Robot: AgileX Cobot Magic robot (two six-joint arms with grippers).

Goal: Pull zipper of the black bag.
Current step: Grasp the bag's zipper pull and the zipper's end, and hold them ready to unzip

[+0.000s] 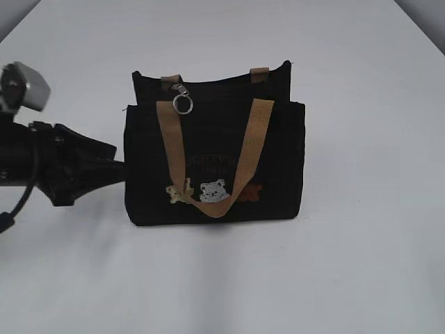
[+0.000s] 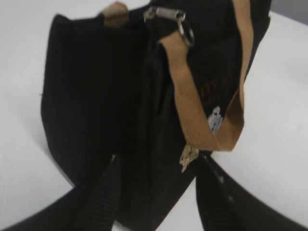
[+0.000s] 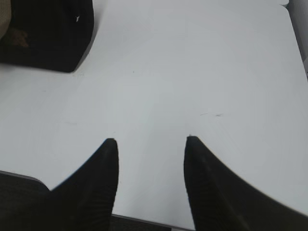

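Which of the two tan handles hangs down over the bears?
The front handle: it droops over the black bag; the back handle only shows short stubs.

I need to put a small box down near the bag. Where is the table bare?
The white table is bare to the right of the black fabric bag, in front of it, and behind it. The right gripper hangs open over bare surface. The left side is crowded: the left gripper straddles the bag's end.

From my station I saw a plain white table [image 1: 361, 278], the black bag [image 1: 215, 188] stood upright directly on it, near the middle.
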